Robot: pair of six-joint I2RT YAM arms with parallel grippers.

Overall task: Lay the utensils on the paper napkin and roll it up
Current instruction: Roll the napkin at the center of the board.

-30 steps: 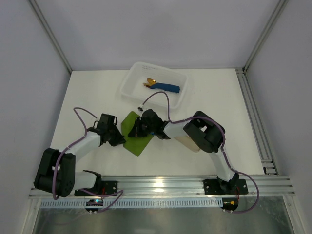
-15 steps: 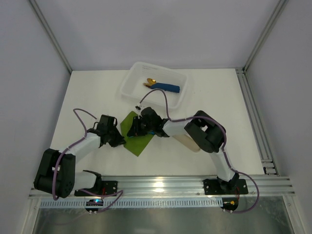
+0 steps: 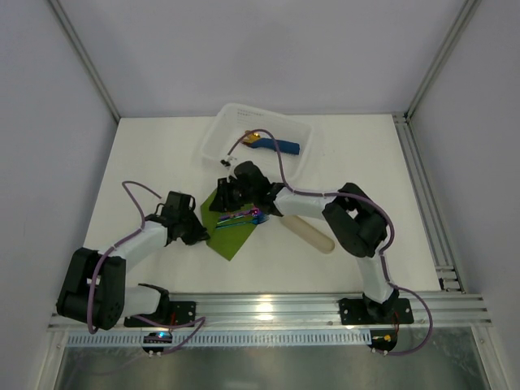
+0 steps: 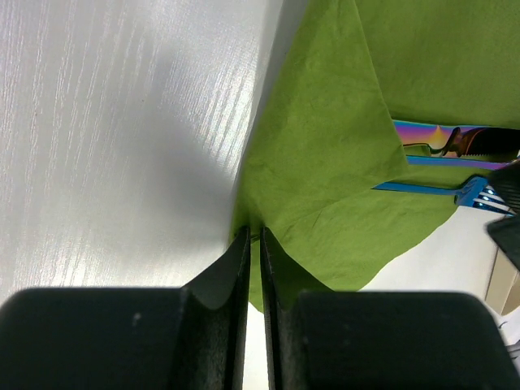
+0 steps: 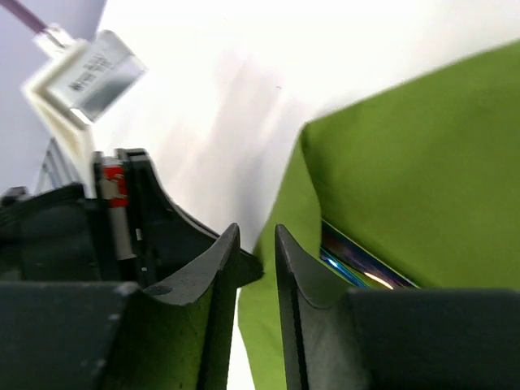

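Utensils (image 4: 422,132) on paper napkin (image 4: 325,162), left pincer (image 4: 253,234) nipping its edge, right pincer (image 5: 257,236) slightly parted, empty.

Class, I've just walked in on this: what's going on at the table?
A cutlery roll-up is under way. The left gripper pinches an edge of the paper napkin, jaws shut on it. The utensils lie on it, partly under a fold. The right gripper sits by the napkin's far corner, jaws slightly apart. Not rolled yet.

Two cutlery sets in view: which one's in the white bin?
The gold set, rolled in a blue napkin, lies in the white bin. The iridescent utensils lie outside it, on the green napkin.
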